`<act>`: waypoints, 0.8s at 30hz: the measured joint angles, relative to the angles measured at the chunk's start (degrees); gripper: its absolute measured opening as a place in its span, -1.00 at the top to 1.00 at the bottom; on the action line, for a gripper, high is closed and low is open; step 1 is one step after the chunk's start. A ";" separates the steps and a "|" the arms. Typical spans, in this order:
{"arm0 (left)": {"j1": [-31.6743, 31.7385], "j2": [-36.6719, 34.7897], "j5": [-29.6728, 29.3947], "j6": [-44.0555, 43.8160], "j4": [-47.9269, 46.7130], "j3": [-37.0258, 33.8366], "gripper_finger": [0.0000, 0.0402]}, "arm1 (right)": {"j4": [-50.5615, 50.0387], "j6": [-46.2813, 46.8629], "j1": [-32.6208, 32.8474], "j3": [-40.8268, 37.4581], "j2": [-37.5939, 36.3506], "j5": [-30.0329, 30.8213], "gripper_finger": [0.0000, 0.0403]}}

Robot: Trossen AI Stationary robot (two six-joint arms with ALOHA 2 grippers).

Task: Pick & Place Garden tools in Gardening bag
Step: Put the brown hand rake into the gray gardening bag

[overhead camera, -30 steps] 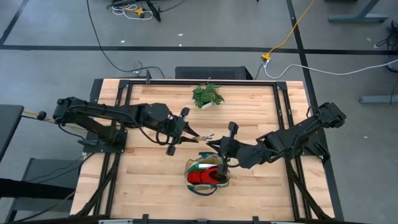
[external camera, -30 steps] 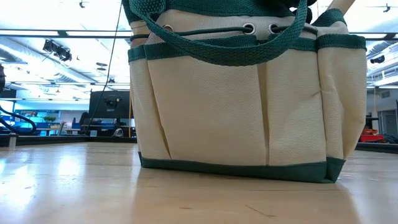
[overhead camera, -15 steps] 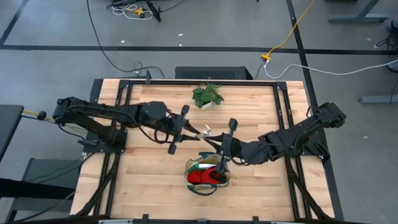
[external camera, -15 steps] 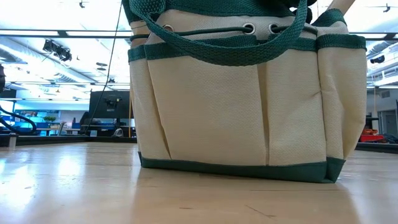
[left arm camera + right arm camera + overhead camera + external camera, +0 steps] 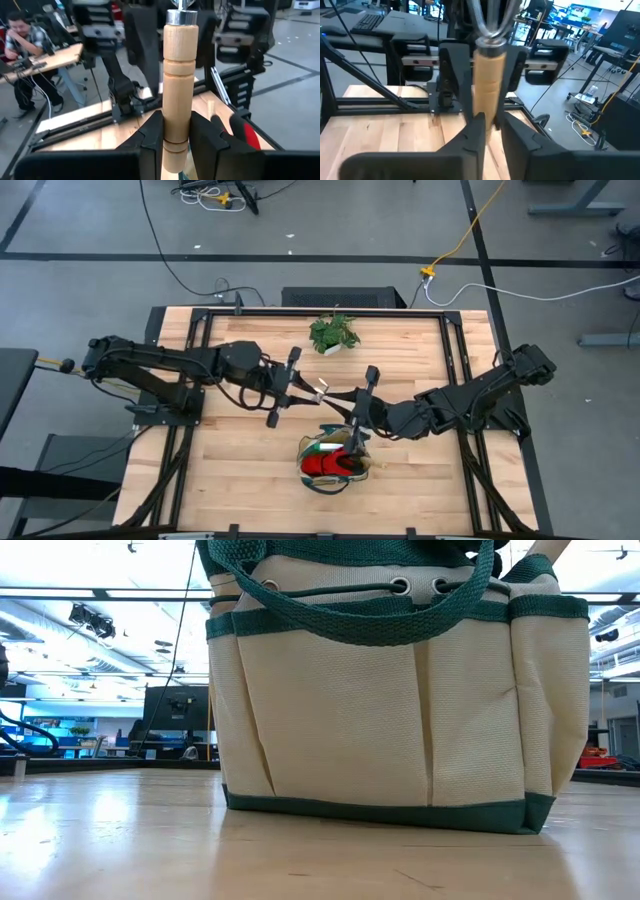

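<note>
My left gripper (image 5: 300, 388) is shut on the small hand rake (image 5: 323, 391), which has a light wooden handle (image 5: 179, 75) and metal prongs (image 5: 490, 22). It holds the rake above the table, just beyond the far side of the gardening bag (image 5: 335, 460). The beige, green-trimmed bag fills the low view (image 5: 400, 700) and holds red gloves (image 5: 325, 465) and a green bottle (image 5: 322, 447). My right gripper (image 5: 491, 122) faces the rake from the right with its fingers a little apart, close to the handle's lower end. I cannot tell whether it touches the handle. My left gripper pinches the rake's wooden handle near its free end (image 5: 176, 135) between its two fingers. The fingers come level from the table's left and lie across the handle. The rake is lifted clear, with its metal end up and away from the fingers.
A leafy potted plant (image 5: 333, 333) stands at the far middle of the table. Dark rails (image 5: 200, 420) run along the table's left and right sides. People and desks show in the room beyond (image 5: 20, 45).
My left gripper has risen a little, taking the rake with it. My right gripper has followed, moving left and toward the far edge, away from the bag's rim. The bag has stayed still.
</note>
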 joint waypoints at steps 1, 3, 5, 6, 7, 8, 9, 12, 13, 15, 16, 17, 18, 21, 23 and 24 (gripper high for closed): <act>0.00 -0.04 -0.02 0.00 0.15 0.00 0.63 | 0.08 -0.02 -0.06 0.00 0.00 -0.01 0.67; 0.02 -0.05 -0.02 -0.05 -0.06 0.01 0.63 | 0.70 -1.19 -0.17 0.00 0.00 0.00 0.60; 0.02 -0.04 -0.03 -0.07 -0.27 0.00 0.63 | 2.82 -2.87 -0.23 0.00 0.00 -0.02 0.56; 0.02 -0.04 -0.04 -0.09 -0.27 0.00 0.63 | 3.87 -3.89 -0.23 0.00 0.00 -0.07 0.54; 0.02 -0.04 -0.04 -0.13 -0.27 0.02 0.63 | 4.59 -4.56 -0.23 0.00 0.00 -0.43 0.52; 0.02 -0.04 -0.04 -0.15 -0.27 0.00 0.63 | 5.28 -5.22 -0.22 0.00 0.00 -0.63 0.51; 0.02 -0.04 -0.04 -0.15 -0.29 0.00 0.63 | 5.91 -5.75 -0.21 0.00 0.00 -0.64 0.50; 0.02 -0.04 -0.04 -0.11 -0.29 0.00 0.63 | 7.87 -6.91 -0.24 0.00 0.00 -0.63 0.47; 0.02 -0.04 -0.04 -0.11 -0.29 0.00 0.63 | 8.18 -7.05 -0.35 0.00 0.12 -0.68 0.45; 0.02 -0.04 -0.07 -0.11 -0.31 0.00 0.63 | 9.09 -7.26 -0.65 0.00 0.52 -0.75 0.43; 0.02 -0.04 -0.07 -0.11 -0.35 0.01 0.63 | 9.34 -7.28 -0.76 -0.02 0.58 -0.90 0.41; 0.02 -0.04 -0.05 -0.11 -0.33 0.01 0.63 | 9.96 -7.30 -1.01 -0.02 0.66 -1.28 0.40; 0.02 -0.04 -0.04 -0.11 -0.33 0.01 0.63 | 11.07 -7.31 -1.34 -0.02 0.85 -2.02 0.39; 0.04 -0.04 -0.04 -0.07 -0.31 0.00 0.63 | 12.18 -7.46 -2.17 -0.02 1.22 -4.56 0.37; 0.04 -0.04 -0.04 -0.13 -0.31 0.00 0.63 | 12.89 -7.73 -2.67 -0.02 1.48 -5.77 0.36; 0.04 -0.04 -0.07 -0.15 -0.37 0.00 0.63 | 13.01 -7.95 -2.76 -0.02 1.51 -5.96 0.37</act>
